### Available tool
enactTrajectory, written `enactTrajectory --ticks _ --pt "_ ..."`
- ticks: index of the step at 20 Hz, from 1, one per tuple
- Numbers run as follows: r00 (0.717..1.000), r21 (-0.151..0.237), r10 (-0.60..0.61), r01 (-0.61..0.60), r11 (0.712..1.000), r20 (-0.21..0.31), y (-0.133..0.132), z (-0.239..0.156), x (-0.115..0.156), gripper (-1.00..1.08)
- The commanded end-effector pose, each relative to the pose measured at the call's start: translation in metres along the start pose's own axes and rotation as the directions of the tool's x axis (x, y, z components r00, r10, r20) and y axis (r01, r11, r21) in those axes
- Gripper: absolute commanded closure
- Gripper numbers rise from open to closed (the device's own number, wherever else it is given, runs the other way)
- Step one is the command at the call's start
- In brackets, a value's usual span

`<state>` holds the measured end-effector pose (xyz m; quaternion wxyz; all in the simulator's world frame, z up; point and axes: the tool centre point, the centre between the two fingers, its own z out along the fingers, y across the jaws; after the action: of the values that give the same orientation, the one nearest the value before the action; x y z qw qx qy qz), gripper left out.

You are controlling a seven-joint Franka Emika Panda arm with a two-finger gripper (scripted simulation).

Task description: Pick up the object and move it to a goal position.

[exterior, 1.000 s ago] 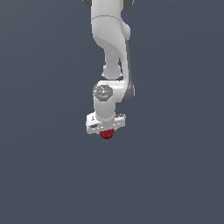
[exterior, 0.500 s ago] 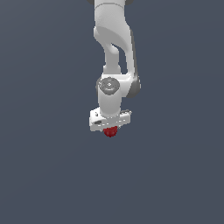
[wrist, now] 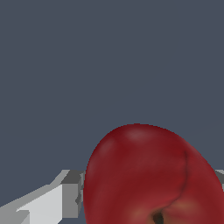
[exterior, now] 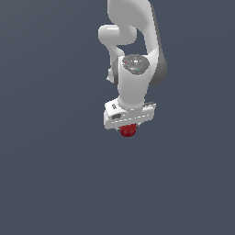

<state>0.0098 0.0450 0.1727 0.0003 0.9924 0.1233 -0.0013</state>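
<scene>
The claw (exterior: 129, 130) grips the fruit (exterior: 129, 131) across its middle; it looks smooth, firm, light, probably slippery.

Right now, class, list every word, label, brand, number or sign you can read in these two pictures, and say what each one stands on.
No readable text in either view.
Gripper: small dark marks on its white body in the exterior view, too small to read as letters.
Red fruit: plain glossy skin with a dark stem pit, no label.
Arm: a grey speckled disc at one joint, no lettering.
Background: plain grey, no signs.
</scene>
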Motion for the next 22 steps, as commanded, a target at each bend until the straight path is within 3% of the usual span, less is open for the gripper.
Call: enactTrajectory --ticks 1,12,22 --pt "1.0 -0.001 0.0 0.0 1.0 -0.002 -0.014 -0.028 0.007 1.08" --pt "1.0 -0.001 0.0 0.0 1.0 -0.002 -0.074 -0.139 0.04 1.08" --pt "1.0 0.0 0.0 0.0 1.0 -0.003 -0.111 -0.21 0.062 1.08"
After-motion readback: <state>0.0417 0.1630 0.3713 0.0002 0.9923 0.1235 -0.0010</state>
